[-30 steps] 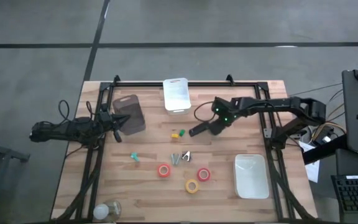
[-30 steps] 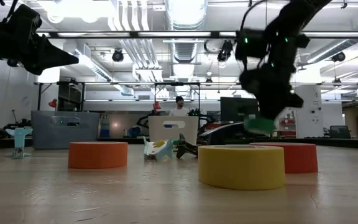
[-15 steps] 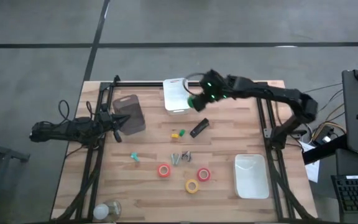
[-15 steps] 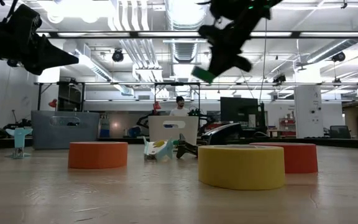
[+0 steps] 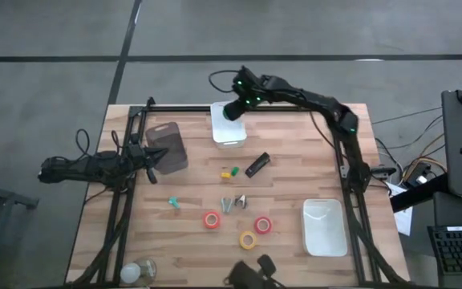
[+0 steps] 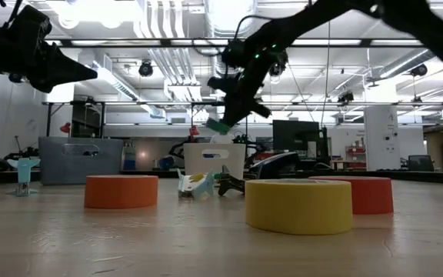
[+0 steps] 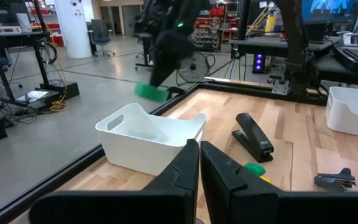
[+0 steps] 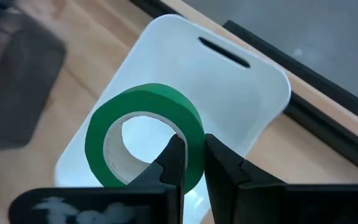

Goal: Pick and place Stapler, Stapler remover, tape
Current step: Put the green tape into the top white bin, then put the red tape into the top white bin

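Observation:
My right gripper hangs above the white bin at the table's far edge, shut on the green tape roll; the low view shows the roll in the air. The black stapler lies on its base at mid-table. The staple remover lies nearer. Two red rolls and the yellow roll lie flat toward the near edge. My left gripper waits shut at the left, over a dark grey tray. My right gripper pinches the green roll's wall, one finger inside the pale core and the other outside. The roll is lifted clear and lies roughly flat in the hold, above the white bin.
A second white bin sits at the near right. A small green-and-yellow piece lies left of the stapler, a teal piece farther left. A pale round object sits at the near left corner. Black frame rails run along the table's sides.
My right gripper has risen from beside the stapler at mid-table and swung toward the far edge and leftward, carrying the green roll with it. It now hangs over the far white bin. The stapler and the other rolls have stayed put.

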